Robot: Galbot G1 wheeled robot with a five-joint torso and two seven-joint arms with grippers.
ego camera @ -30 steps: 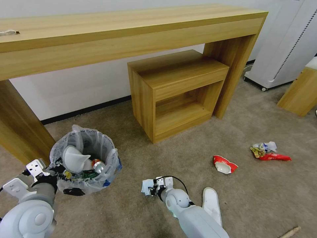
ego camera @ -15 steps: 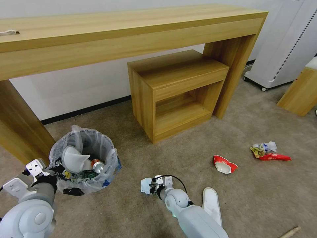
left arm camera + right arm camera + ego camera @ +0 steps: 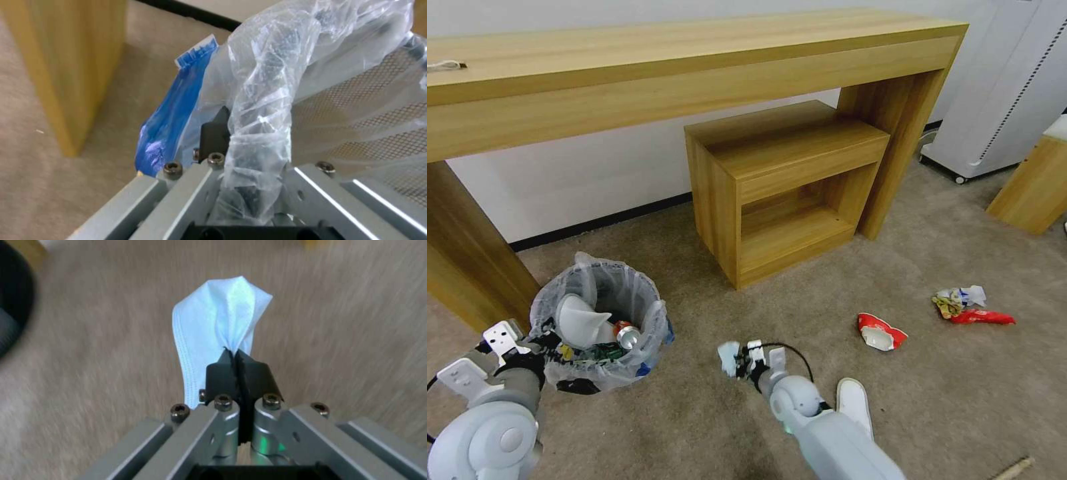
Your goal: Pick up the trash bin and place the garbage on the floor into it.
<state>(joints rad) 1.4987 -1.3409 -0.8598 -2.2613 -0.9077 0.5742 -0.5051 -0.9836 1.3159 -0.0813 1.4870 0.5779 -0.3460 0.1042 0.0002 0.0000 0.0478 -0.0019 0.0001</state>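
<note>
Right gripper [image 3: 236, 363] has its black pads pressed together on a pinch of the light-blue pleated face mask [image 3: 218, 326]; the mask stands up from the pads, clear of the beige short-pile carpet floor [image 3: 800, 307]. In the head view this gripper [image 3: 746, 360] is low over the carpet, well apart from the small round dark mesh trash bin lined with a crinkly clear plastic bag [image 3: 602, 313]. Left gripper [image 3: 240, 166] is clamped on the bagged rim of the bin, the rolled plastic running between its pads, with a blue sheet [image 3: 171, 116] hanging outside the bin wall. The bin sits just beside the leg of the long wood-grain console table [image 3: 467, 260] and already holds a white slipper [image 3: 579, 320], a can [image 3: 626, 337] and other scraps. Risks, as judged: the mask is held by one narrow fold only, so a quick swing could let it slip out; being limp, it might drape over the rim and catch on the liner rather than drop inside. The left grip bears partly on loose plastic, so the liner could slide or tear if the bin is tipped. Remaining on the floor: a white flat slipper [image 3: 854, 407] touching the right arm, a crushed red-and-white cup [image 3: 880, 331], a red wrapper [image 3: 982, 317] with crumpled paper beside it, and a wooden stick [image 3: 1014, 468] at the edge. The low wooden shelf unit [image 3: 780, 187] stands behind, not in the path between mask and bin.
</note>
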